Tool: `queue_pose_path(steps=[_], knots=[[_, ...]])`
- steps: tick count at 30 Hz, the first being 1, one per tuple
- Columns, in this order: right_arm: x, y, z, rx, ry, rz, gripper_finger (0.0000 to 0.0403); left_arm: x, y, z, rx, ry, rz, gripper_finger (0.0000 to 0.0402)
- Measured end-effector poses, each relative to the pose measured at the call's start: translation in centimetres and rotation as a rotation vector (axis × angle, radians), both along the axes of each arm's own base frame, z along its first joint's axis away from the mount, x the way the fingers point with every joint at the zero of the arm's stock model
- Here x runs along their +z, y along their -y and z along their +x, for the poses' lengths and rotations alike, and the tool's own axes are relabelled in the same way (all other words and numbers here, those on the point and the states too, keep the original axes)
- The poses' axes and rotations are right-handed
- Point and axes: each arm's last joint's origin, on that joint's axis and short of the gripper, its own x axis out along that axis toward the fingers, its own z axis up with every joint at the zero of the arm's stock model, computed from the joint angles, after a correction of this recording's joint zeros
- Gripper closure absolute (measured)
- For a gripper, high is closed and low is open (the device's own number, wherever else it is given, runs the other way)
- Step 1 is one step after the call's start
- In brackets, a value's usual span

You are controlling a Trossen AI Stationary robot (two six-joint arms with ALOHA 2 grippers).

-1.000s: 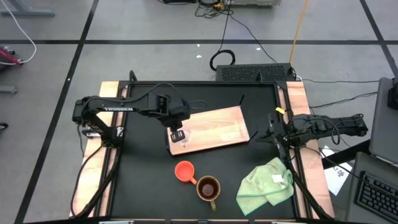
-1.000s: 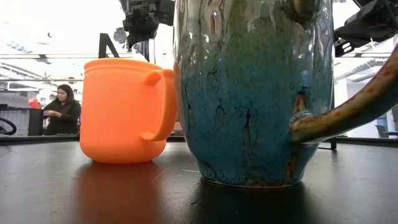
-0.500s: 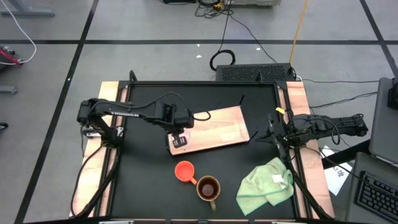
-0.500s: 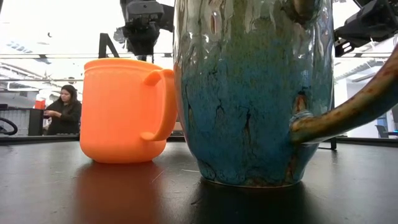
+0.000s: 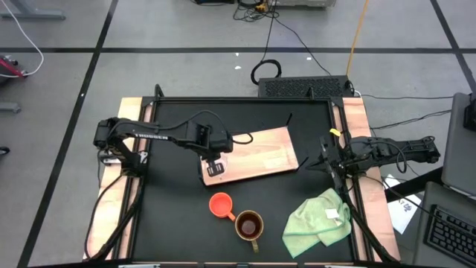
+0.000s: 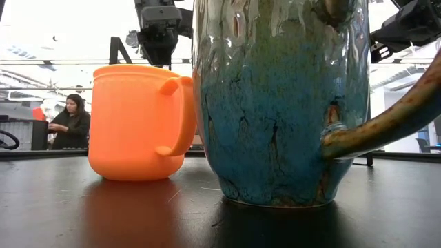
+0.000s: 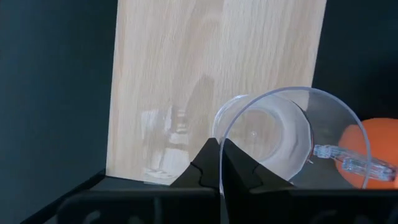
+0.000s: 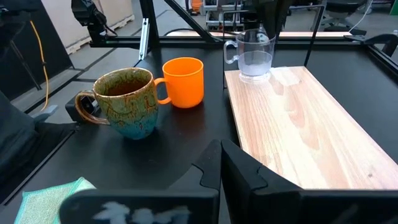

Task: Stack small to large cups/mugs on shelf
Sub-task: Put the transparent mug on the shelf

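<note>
The tiny clear glass cup [image 7: 283, 134] is at the left end of the light wooden board [image 5: 256, 155], and it also shows in the right wrist view [image 8: 252, 55]. My left gripper [image 5: 214, 167] is above it, shut on its rim. The orange plastic cup [image 5: 221, 205] and the larger mug [image 5: 249, 225], brown inside and glazed blue-green outside, stand upright on the black tabletop nearer the front edge. My right gripper [image 5: 325, 160] is shut and empty at the table's right edge. My left gripper holds the glass cup by its rim [image 7: 219, 132], on the side opposite the handle [image 7: 342, 165]. One finger is inside the wall and one outside. The fingers come from above, pointing down. The cup is upright over the board's left end; whether its base rests on the board, I cannot tell.
A light green cloth [image 5: 318, 222] lies crumpled at the front right. The board's middle and right part [image 8: 305, 124] is bare. A person [image 6: 69, 124] shows in the room behind the table. Wooden side rails [image 5: 111, 216] flank the tabletop.
My left gripper has gone down and slightly toward the table's near edge with the glass cup, over the board's left end. It has kept almost still in the last half second.
</note>
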Motion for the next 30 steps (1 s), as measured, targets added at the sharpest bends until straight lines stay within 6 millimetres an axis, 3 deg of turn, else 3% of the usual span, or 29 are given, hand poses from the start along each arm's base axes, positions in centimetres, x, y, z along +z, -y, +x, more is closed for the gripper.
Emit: queue_pose_path(steps=[30], knots=[[0.0, 0.0, 0.0, 0.0, 0.0, 0.0, 0.0403, 0.17, -0.85, 0.53, 0.009, 0.062, -0.03, 0.0401]])
